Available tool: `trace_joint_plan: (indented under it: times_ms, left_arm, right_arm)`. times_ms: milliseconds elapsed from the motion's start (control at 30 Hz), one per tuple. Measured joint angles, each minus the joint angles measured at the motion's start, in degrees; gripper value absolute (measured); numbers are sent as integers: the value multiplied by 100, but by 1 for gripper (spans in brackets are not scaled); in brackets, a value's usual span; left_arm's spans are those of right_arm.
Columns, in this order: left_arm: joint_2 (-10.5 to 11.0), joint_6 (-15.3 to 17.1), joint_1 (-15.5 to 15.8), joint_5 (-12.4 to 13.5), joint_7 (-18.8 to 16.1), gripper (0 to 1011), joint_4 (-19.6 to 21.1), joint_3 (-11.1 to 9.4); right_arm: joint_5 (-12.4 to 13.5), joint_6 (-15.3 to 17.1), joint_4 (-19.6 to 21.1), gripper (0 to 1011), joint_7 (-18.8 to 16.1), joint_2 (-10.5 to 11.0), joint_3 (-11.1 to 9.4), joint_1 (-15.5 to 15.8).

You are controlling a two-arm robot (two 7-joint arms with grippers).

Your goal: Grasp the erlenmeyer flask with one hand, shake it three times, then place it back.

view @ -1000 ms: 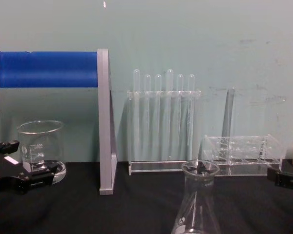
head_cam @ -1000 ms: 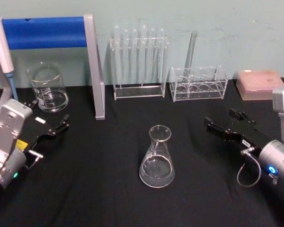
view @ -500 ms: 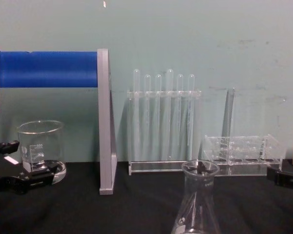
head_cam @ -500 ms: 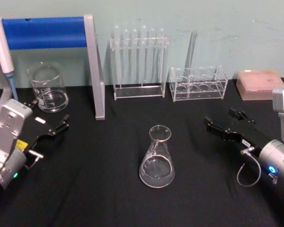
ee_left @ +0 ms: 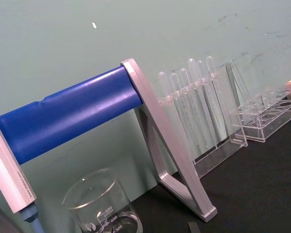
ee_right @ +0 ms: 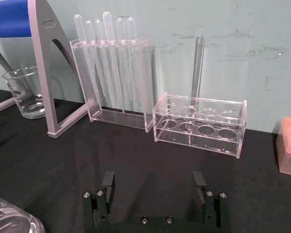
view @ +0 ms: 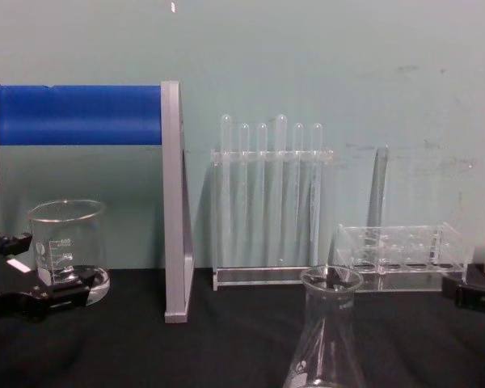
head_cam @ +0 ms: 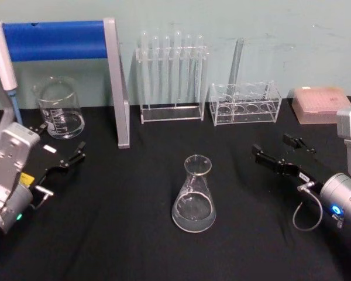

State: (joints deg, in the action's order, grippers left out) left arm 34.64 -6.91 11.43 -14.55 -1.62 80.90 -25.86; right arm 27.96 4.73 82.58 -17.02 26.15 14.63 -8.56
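Note:
The erlenmeyer flask (head_cam: 194, 196) stands upright and alone on the black table (head_cam: 123, 234), near its middle; its neck and rim rise at the lower edge of the chest view (view: 330, 331), and a bit of its base (ee_right: 9, 221) lies in a corner of the right wrist view. My right gripper (head_cam: 275, 147) hovers to the flask's right, a good gap away, open, with nothing between its two fingers (ee_right: 108, 183). At the left side of the table my left gripper (head_cam: 61, 139) is parked, open, close to the beaker.
A glass beaker (head_cam: 59, 109) stands back left beside a grey stand with a blue bar (head_cam: 52, 39). Along the back wall are a tall rack of test tubes (head_cam: 171, 76), a low clear rack (head_cam: 244, 102) holding one tube, and a pink box (head_cam: 322, 104).

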Motion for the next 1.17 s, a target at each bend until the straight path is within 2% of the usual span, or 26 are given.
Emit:
trace_joint_plan:
  times_ms: [1167]
  left_arm:
    - [0,0,0,0,0,1001,0,0]
  right_arm:
    - [0,0,-1,1000,0,0,0,0]
